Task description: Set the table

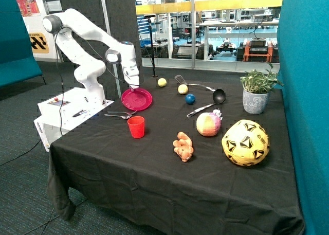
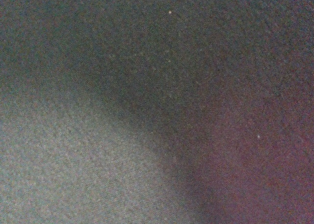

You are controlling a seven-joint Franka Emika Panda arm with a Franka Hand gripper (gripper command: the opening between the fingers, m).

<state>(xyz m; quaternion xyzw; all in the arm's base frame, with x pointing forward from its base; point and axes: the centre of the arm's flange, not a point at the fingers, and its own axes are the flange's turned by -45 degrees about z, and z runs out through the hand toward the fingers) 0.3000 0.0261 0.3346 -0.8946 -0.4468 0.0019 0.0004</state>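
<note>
The wrist view is filled by woven cloth (image 2: pixel 98 175) seen at very close range. The weave texture shows as a fine grain, clearest in the paler grey patch. A broad dark band (image 2: pixel 162 77) runs diagonally beside that patch. Beyond the band, the surface carries a dull reddish tint (image 2: pixel 260 150). A few tiny pale specks lie scattered across it. No object edge can be made out.

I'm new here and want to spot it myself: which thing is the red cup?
Look at the table with its black cloth, near the white robot arm. Just past the pink plate under the gripper and the spoons stands the red cup, the only upright open-topped thing there.
</note>
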